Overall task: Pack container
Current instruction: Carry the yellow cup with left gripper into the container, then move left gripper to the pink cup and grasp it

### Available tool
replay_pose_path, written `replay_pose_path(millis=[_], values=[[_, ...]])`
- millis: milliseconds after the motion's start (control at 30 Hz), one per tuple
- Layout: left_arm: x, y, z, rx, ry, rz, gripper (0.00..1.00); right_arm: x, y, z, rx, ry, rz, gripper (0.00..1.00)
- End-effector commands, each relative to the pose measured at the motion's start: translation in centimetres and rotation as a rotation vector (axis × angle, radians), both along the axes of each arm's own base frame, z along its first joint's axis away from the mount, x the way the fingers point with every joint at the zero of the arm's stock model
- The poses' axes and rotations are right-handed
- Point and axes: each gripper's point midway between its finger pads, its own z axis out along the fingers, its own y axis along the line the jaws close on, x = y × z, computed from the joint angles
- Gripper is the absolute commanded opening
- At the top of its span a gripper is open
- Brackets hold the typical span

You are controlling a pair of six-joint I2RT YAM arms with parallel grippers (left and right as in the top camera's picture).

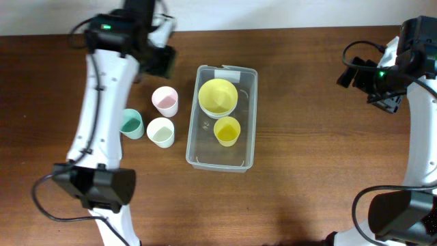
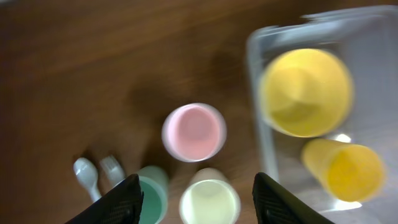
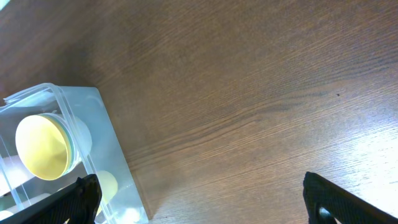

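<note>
Clear container (image 1: 203, 149) held yellow bowl (image 1: 218, 96) and yellow cup (image 1: 227, 130); pink cup (image 1: 165, 100), pale cup (image 1: 160, 131), teal cup (image 1: 131, 124) beside it. Left gripper (image 2: 199, 208) and right gripper (image 3: 208, 205) were spread, empty.

The left arm (image 1: 102, 116) stretched up the left side and the right arm (image 1: 425, 137) up the right, while the left end effector (image 2: 198, 196) and right end effector (image 3: 200, 190) both hung spread wide, holding nothing.

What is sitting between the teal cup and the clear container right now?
The pale green cup stands between the teal cup and the container, on the table. The overhead view shows it best.
</note>
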Motion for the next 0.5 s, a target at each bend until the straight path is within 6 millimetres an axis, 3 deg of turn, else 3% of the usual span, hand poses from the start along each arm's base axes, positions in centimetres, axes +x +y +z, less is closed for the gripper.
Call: replay_pose_path(millis=[0, 100, 333, 467], values=[[0.8, 2.6, -4.8, -0.028, 0.126, 0.065, 0.56, 0.0, -0.1, 0.5, -0.007, -0.015, 0.004, 0.99], [1.6, 3.8, -8.2, -0.027, 0.191, 0.092, 0.56, 0.0, -0.1, 0.5, -0.007, -0.015, 0.004, 0.99], [2.4, 3.5, -15.1, -0.058, 0.331, 0.095, 0.52, 0.0, -0.1, 0.5, -0.007, -0.015, 0.004, 0.99], [1.8, 3.4, -18.9, -0.056, 0.432, 0.098, 0.36, 0.0, -0.1, 0.5, -0.007, -0.015, 0.004, 0.99]])
